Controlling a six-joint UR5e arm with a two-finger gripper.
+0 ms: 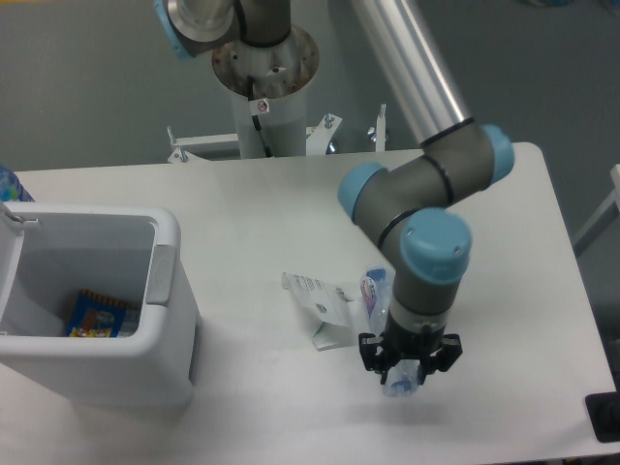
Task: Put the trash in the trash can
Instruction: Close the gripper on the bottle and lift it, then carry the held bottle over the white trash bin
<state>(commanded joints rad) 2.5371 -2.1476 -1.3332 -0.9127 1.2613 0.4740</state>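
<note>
The crushed clear plastic bottle point(376, 289) with its pink-blue label is right of the table's middle, and its near end is held between my gripper's fingers. Seen from above, the gripper sits right over that end; its black fingers are in view, partly closed around it. Touching the bottle's left side is the flattened white carton point(325, 308), flat on the table. The white trash can point(167, 235) with a grey side handle stands at the table's left edge, well left of the gripper.
A blue-orange snack wrapper point(95, 318) lies inside the trash can. The arm's base column point(263, 92) rises behind the table's far edge. A dark object point(605, 417) sits at the near right corner.
</note>
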